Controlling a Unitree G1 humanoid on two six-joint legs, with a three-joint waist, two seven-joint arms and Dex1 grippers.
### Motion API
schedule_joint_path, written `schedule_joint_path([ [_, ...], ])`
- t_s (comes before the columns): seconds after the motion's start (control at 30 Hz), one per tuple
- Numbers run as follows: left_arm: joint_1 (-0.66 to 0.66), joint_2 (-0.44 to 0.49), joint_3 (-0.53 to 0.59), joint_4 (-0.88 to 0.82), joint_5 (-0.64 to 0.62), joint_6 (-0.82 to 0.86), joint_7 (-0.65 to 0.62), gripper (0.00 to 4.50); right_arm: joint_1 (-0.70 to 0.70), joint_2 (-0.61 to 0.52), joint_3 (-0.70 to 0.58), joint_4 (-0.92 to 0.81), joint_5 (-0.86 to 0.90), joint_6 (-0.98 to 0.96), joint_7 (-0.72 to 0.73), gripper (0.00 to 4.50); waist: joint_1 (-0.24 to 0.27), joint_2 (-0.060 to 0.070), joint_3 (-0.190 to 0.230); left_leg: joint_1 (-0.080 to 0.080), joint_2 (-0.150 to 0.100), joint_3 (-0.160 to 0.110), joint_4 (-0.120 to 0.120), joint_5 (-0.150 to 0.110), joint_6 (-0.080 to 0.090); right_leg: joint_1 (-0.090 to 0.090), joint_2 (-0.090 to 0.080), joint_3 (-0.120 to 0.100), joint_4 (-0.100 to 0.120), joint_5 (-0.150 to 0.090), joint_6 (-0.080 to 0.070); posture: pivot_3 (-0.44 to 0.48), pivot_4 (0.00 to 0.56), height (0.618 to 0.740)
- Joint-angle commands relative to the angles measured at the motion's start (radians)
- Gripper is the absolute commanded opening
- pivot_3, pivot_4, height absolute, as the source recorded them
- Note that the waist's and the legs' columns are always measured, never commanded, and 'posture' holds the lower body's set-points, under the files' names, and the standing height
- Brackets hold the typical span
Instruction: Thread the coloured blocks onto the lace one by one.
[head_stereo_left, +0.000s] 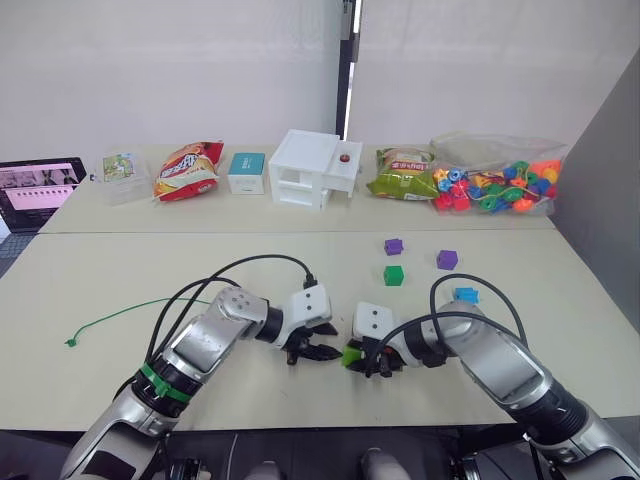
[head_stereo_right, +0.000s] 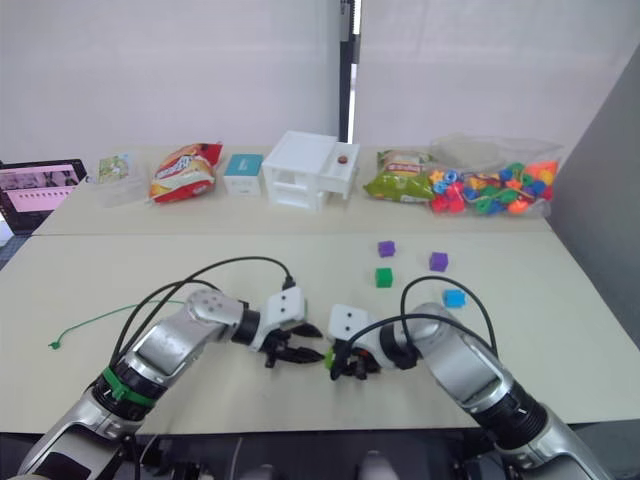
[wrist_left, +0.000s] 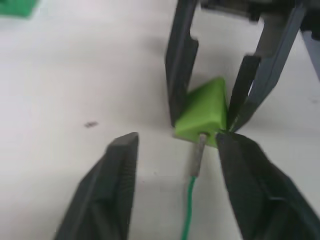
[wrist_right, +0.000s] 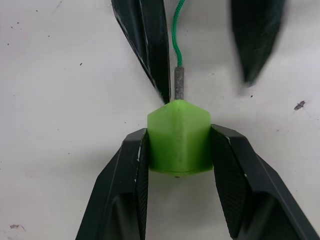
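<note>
Tabletop close-up: lace (wrist_right: 177, 35) tip enters pincer-held wedge (wrist_right: 178, 136)

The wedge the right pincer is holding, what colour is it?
Lime green. The wedge shows best in the right wrist view.

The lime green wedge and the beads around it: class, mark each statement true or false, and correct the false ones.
1. The right gripper holds the lime green wedge. True.
2. The left gripper is clamped shut on the lace. False: its jaws stand open on either side of the lace.
3. The lace's stiff tip meets the wedge. True.
4. The dark green cube is already on the lace. False: it lies loose on the table.
5. Two purple cubes lie on the table. True.
</note>
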Motion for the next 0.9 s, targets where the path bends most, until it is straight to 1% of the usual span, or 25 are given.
schedule_joint_path([
  [0.03,0.025,0.042,0.062,-0.047,-0.061,-0.021,-0.057,3.28,0.016,0.001,0.018,-0.010,0.007,0.018,-0.014,1.30,-0.002,0.000,0.000,0.000,0.000,0.000,0.000,0.000,0.000,0.000,0.000,0.000,0.000,0.000,0.000,0.000,0.150,0.740],
  [0.17,0.070,0.103,0.092,-0.046,-0.075,-0.066,-0.108,3.28,0.016,-0.004,0.017,-0.005,0.013,0.017,-0.022,1.30,-0.002,0.000,0.000,0.000,0.000,0.000,0.000,0.000,0.000,-0.001,0.000,0.000,0.001,0.000,0.000,0.000,0.150,0.740],
  [0.27,0.092,0.117,0.080,0.031,-0.011,-0.192,-0.099,3.28,0.016,-0.006,0.016,-0.005,0.016,0.019,-0.024,1.30,0.002,0.000,0.000,0.000,0.000,0.000,0.000,0.000,0.000,-0.001,0.000,0.000,0.000,0.000,0.000,0.000,0.150,0.740],
  [0.43,0.090,0.092,0.039,0.155,0.087,-0.369,-0.079,3.28,0.012,-0.007,0.016,-0.010,0.019,0.026,-0.027,1.30,0.002,0.000,0.000,-0.001,0.000,0.000,0.000,0.000,0.000,-0.001,0.000,0.000,0.000,0.000,0.000,0.000,0.150,0.740],
  [0.6,0.096,0.054,0.021,0.195,0.124,-0.423,-0.076,3.28,0.010,-0.011,0.013,-0.017,0.020,0.036,-0.029,1.30,0.003,0.000,0.000,-0.001,0.000,0.000,0.000,0.000,0.000,-0.001,0.000,0.000,0.000,0.000,0.000,0.000,0.150,0.740],
  [0.7,0.107,0.016,0.020,0.203,0.114,-0.426,-0.074,2.50,0.015,-0.018,0.010,-0.025,0.020,0.041,-0.031,1.30,0.003,0.000,0.000,-0.001,0.000,0.000,0.000,0.000,0.000,0.000,0.000,0.000,0.000,0.000,0.000,0.000,0.150,0.740],
  [0.8,0.112,-0.006,0.026,0.197,0.104,-0.426,-0.078,1.46,0.019,-0.023,0.007,-0.034,0.023,0.048,-0.034,1.30,0.005,0.000,0.000,-0.001,0.000,0.000,0.000,0.000,0.000,0.000,-0.001,0.000,0.000,0.000,0.000,0.000,0.150,0.740],
  [0.9,0.114,-0.012,0.029,0.193,0.103,-0.432,-0.085,0.52,0.020,-0.025,0.008,-0.036,0.025,0.051,-0.037,1.30,0.005,0.000,0.000,-0.001,0.000,0.000,0.000,0.000,0.000,-0.001,0.000,0.000,0.000,0.000,0.000,0.000,0.150,0.740],
])
